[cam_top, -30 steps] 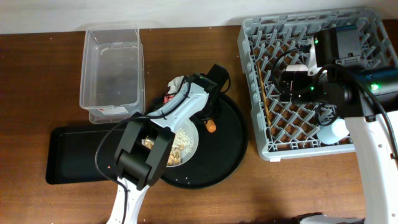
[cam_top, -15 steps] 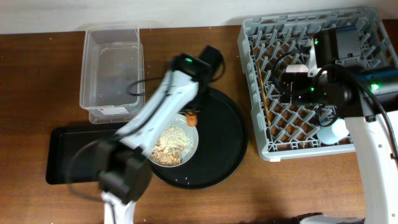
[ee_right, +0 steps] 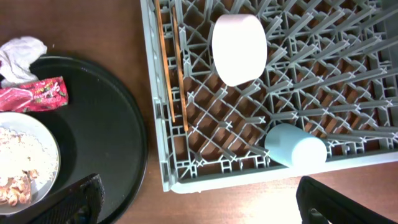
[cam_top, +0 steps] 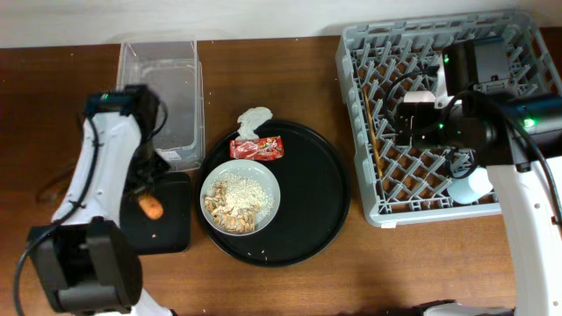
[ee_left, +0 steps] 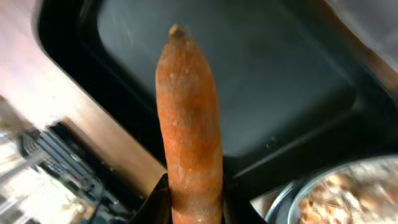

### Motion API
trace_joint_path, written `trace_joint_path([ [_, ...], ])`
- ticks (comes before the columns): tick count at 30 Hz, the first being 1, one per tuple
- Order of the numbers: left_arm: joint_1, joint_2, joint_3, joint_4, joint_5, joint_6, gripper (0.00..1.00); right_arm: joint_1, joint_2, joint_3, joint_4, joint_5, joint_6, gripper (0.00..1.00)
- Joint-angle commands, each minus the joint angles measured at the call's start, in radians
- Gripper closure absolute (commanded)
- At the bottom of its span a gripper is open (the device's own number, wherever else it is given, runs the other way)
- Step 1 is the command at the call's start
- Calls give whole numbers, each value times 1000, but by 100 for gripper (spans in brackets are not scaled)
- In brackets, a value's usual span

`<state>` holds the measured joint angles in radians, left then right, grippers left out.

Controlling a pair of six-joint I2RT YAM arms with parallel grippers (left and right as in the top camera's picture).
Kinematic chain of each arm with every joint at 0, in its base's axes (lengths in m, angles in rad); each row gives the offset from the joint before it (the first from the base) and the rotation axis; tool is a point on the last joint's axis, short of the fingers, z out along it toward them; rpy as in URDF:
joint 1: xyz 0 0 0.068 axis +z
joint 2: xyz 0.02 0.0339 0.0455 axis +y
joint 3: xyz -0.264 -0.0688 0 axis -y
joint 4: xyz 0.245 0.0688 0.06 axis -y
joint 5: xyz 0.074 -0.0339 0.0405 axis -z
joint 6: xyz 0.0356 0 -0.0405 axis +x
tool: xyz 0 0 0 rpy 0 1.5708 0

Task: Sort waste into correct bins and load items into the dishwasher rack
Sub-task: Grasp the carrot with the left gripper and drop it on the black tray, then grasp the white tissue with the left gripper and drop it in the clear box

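Note:
My left gripper (cam_top: 149, 200) is shut on the orange carrot piece (cam_top: 153, 207) and holds it over the flat black tray (cam_top: 172, 230). The left wrist view shows the carrot (ee_left: 186, 112) between the fingers (ee_left: 191, 202), above the tray (ee_left: 280, 81). The crumpled tissue (cam_top: 255, 118) and the red wrapper (cam_top: 256, 148) lie at the round black tray's (cam_top: 325, 206) far edge. The grey-white dish (cam_top: 240, 197) holds the beige scraps. My right gripper (cam_top: 413, 118) hangs open and empty (ee_right: 202, 202) over the rack (cam_top: 369, 202). The chopsticks (ee_right: 171, 68) and a pale blue-white cup (ee_right: 295, 148) lie in the rack.
The clear tub (cam_top: 158, 96) stands behind the flat black tray. A white cup-like piece (ee_right: 237, 40) stands among the rack's pegs. Bare wooden table lies in front of the rack (ee_right: 261, 199).
My left arm has swung left from the round black tray, carrying the carrot to above the flat black tray. The right arm has not moved.

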<state>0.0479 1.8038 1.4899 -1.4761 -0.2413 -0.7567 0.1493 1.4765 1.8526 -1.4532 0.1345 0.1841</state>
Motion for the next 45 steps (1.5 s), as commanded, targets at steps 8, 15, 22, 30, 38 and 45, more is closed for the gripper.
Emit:
trace_joint_path([
  [8,165,-63,-216,222,232,106,49,0,2,-1,-2,9,8,2],
  [15,-131,-223,-21,501,397,351,23,0,2,-1,-2,9,9,2],
  [22,-381,83,-19,868,300,566,19,0,2,-1,-10,0,9,2],
  [30,-385,294,-19,1110,158,639,14,0,2,-1,-14,-48,9,2],
  [38,-386,289,71,1027,185,638,93,0,2,-1,-17,-48,9,2],
  [45,-330,135,279,674,90,638,99,0,2,-1,-17,-47,8,2],
])
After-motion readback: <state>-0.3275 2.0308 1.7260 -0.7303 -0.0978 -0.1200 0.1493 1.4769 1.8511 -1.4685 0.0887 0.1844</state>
